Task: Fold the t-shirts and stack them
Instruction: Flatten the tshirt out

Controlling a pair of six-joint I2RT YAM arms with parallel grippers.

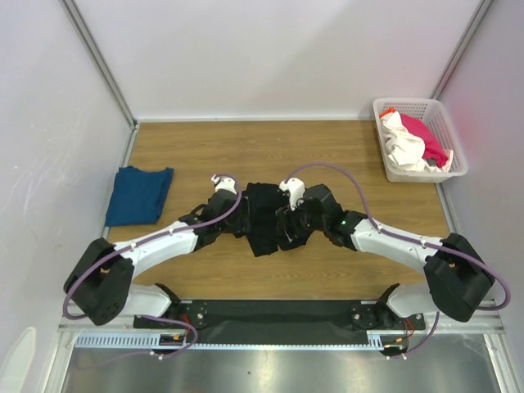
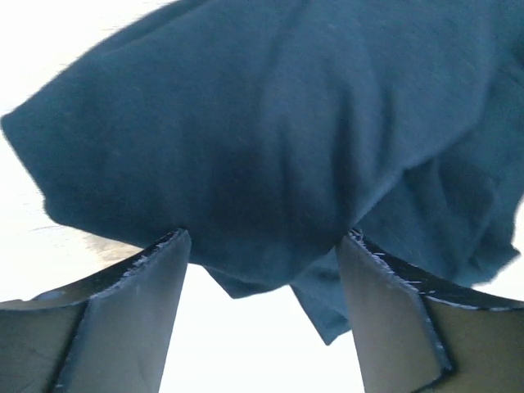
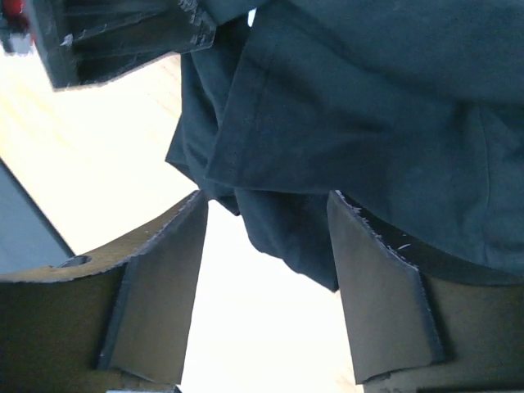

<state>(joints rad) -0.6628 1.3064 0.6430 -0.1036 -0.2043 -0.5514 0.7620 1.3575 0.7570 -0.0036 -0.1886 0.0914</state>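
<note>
Close left gripper and right gripper, both wide with cloth loose in the gap, on a single edge layer each of black t-shirt bunched between them, then draw apart evenly to flatten before folding

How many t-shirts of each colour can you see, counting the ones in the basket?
Black t-shirt: 1
Dark blue t-shirt: 1
White t-shirt: 1
Pink-red t-shirt: 1
Total: 4. More may lie hidden in the basket.
</note>
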